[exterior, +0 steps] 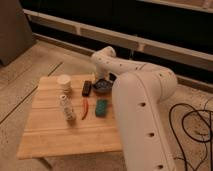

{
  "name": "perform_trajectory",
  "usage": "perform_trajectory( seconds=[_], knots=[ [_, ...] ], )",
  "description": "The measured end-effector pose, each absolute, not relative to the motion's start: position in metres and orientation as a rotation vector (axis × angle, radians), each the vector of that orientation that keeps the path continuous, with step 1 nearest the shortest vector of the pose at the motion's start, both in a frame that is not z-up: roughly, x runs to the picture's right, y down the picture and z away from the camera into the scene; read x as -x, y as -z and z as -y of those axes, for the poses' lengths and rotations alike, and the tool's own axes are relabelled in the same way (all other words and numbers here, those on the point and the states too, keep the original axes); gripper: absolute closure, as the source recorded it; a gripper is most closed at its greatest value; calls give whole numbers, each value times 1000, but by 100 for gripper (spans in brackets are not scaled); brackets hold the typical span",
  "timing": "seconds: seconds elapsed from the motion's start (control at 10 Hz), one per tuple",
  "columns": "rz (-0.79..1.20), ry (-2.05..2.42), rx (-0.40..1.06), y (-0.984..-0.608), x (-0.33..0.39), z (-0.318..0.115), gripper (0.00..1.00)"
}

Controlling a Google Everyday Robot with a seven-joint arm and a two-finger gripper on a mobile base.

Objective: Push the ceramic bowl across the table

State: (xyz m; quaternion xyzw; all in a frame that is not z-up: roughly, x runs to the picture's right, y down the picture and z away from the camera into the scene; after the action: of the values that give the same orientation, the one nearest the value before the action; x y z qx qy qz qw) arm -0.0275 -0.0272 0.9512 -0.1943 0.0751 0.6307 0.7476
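— Bowl, where is it?
— The ceramic bowl (pixel 101 88) sits near the table's (pixel 57 137) far edge, right beneath the gripper (pixel 104 80).
— Open or closed?
— Can't tell. I'd push nearward, toward the bare planks.

My gripper (pixel 104 80) is down at the bowl (pixel 102 88) by the table's (pixel 55 137) far edge, hemmed by a black block (pixel 87 88) just beside it and a green sponge (pixel 102 107) in front. A cup (pixel 64 81), a bottle (pixel 66 108) and a thin red strip (pixel 85 108) crowd the block's side; only the near planks are open.
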Motion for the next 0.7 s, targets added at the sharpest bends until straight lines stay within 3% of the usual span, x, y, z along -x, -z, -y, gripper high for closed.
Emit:
perform_trajectory(
  seconds=[0.7],
  knots=[
    [-219,-1589,263,-925,6,-32,35]
  ],
)
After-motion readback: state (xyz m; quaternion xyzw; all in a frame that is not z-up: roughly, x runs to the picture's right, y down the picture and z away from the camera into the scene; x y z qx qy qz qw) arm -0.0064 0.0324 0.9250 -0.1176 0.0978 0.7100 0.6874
